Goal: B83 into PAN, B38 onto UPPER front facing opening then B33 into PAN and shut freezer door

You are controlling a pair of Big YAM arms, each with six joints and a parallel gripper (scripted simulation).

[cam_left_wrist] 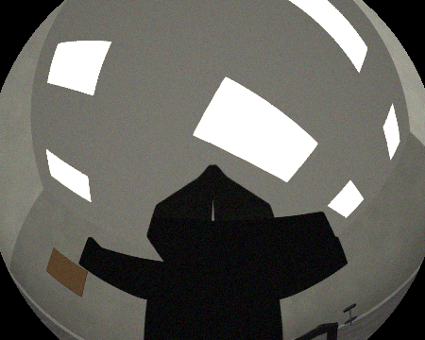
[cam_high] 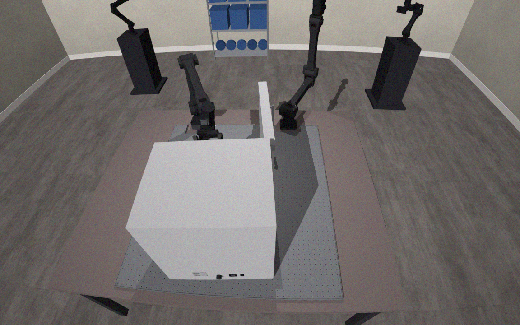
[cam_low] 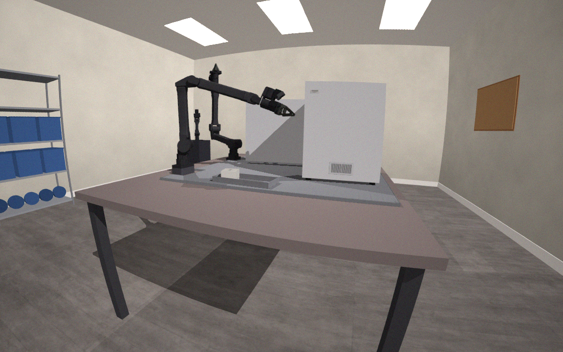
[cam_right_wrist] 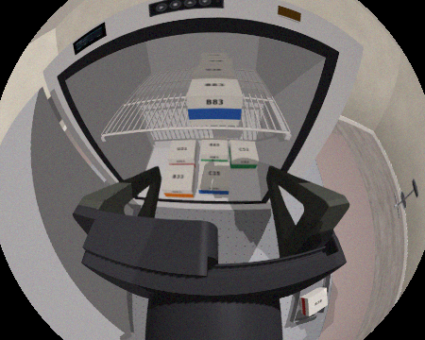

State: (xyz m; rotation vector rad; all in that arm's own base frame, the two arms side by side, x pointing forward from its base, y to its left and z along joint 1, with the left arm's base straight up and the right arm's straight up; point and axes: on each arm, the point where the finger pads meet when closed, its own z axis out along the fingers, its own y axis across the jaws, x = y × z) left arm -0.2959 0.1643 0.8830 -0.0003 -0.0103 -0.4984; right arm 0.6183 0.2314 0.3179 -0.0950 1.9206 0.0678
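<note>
My left gripper [cam_low: 215,66] [cam_left_wrist: 212,171] is shut and points up at the ceiling. My right gripper [cam_low: 293,114] [cam_right_wrist: 213,172] is open and empty before the freezer [cam_high: 209,181] [cam_low: 342,131]; its door [cam_high: 266,109] [cam_right_wrist: 14,146] stands open. In the right wrist view B83 [cam_right_wrist: 214,102], blue-banded, stands at the front of the wire shelf [cam_right_wrist: 142,133], with boxes behind it. Below, B33 [cam_right_wrist: 178,178], orange-banded, is front left beside C15 [cam_right_wrist: 214,174]. B38 [cam_low: 230,173] [cam_right_wrist: 314,301] sits at one end of PAN [cam_low: 252,180].
Behind B33 and C15 on the lower level stand three boxes: a red-banded one [cam_right_wrist: 181,151], a green-banded one [cam_right_wrist: 214,147] and C51 [cam_right_wrist: 244,151]. The open door stands between the two arms. The base plate [cam_high: 310,242] carries the freezer.
</note>
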